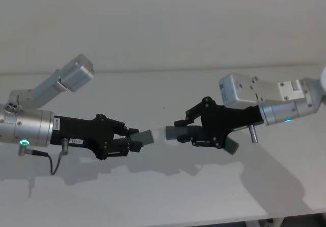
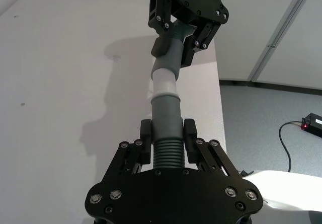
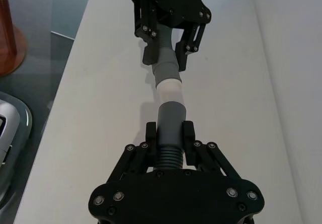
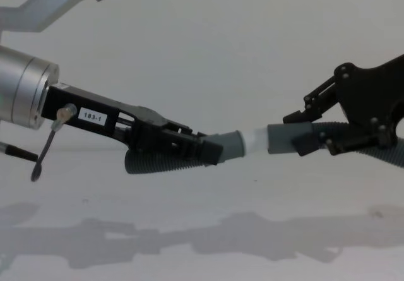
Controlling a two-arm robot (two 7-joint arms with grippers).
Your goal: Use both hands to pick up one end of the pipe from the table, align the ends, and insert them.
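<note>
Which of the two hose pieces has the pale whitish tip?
The piece in the right gripper: its cuff ends in a whitish tip; the left gripper holds a plain grey-ended piece.

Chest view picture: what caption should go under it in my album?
Left gripper and right gripper hold two hose pieces above the table, whitish tip bridging the cuffs.

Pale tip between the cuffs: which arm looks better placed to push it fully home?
Probably the right gripper: it holds its hose piece level. The left gripper's piece points up at an angle.
</note>
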